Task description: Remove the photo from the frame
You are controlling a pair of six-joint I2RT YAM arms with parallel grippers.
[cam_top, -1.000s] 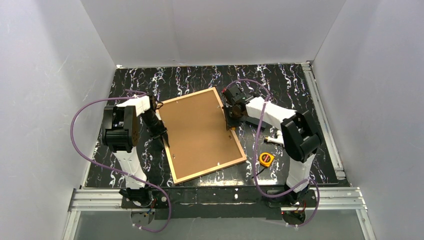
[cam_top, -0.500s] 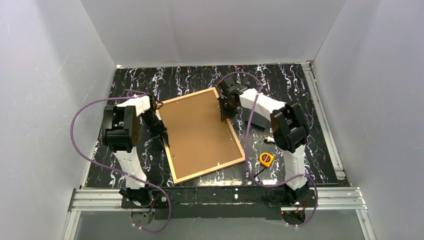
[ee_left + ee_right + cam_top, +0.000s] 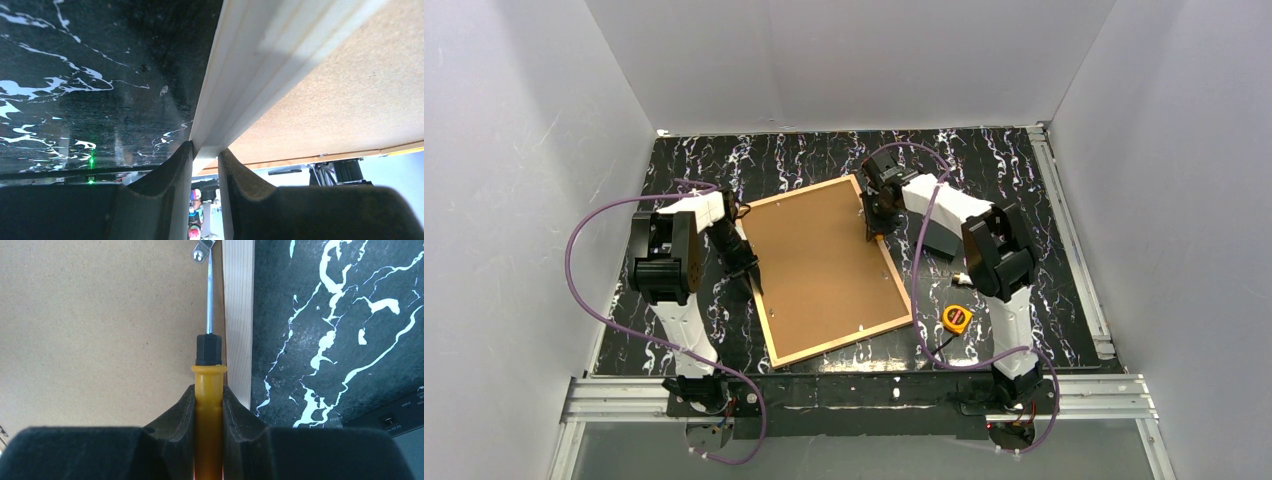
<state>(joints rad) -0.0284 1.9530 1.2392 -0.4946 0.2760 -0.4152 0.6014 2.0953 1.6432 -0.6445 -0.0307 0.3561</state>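
Note:
The frame [image 3: 839, 343] of light wood strips lies face down in the middle of the table. The photo's brown backing board [image 3: 824, 265] faces up; the printed side is hidden. My left gripper [image 3: 752, 275] is shut on the frame's left strip [image 3: 235, 100], beside the backing board [image 3: 340, 90]. My right gripper [image 3: 876, 222] is shut on a screwdriver [image 3: 209, 385] with a yellow handle. Its thin shaft runs along the inside of the frame's right strip [image 3: 238, 315], with the tip at a small metal clip [image 3: 201, 251] on the board.
A yellow tape measure [image 3: 956, 319] lies right of the frame's near corner. A small black rectangle [image 3: 941, 240] lies under the right arm. White walls close in the table on three sides.
My right gripper has moved with the screwdriver toward the far end of the frame's right strip, and its arm has swung left. The left arm and the frame have not moved.

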